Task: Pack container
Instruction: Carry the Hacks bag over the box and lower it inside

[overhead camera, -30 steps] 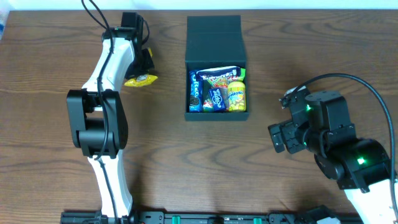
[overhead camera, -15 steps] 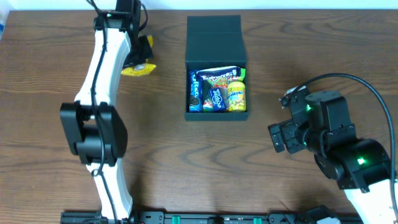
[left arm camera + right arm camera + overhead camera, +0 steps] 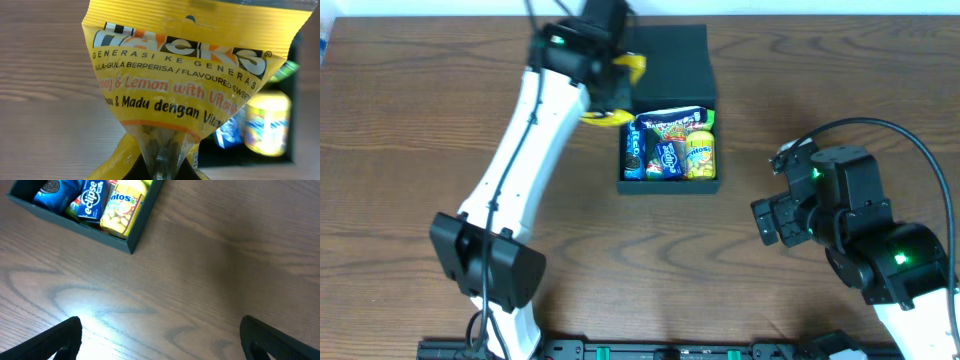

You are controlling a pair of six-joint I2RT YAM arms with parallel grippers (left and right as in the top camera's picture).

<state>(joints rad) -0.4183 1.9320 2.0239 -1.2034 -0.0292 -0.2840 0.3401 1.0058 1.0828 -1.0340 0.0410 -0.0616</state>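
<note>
The dark teal-black container (image 3: 668,185) stands open at the table's middle back, its flap lid (image 3: 665,60) lying flat behind it. Several snack packets lie inside. My left gripper (image 3: 612,95) is shut on a yellow candy packet (image 3: 605,117) and holds it above the box's left wall. In the left wrist view the packet (image 3: 185,80) fills the frame, pinched at its lower end, with the box beyond at right. My right gripper (image 3: 160,335) is open and empty over bare table, right of the box (image 3: 131,244).
The brown wooden table (image 3: 410,150) extends all round the box. The right arm's body (image 3: 860,230) sits at the right front. The left arm (image 3: 520,170) reaches diagonally from the front left to the box.
My left gripper has carried the yellow packet from the far left of the table rightward to the box's left edge. The right arm has not moved.
</note>
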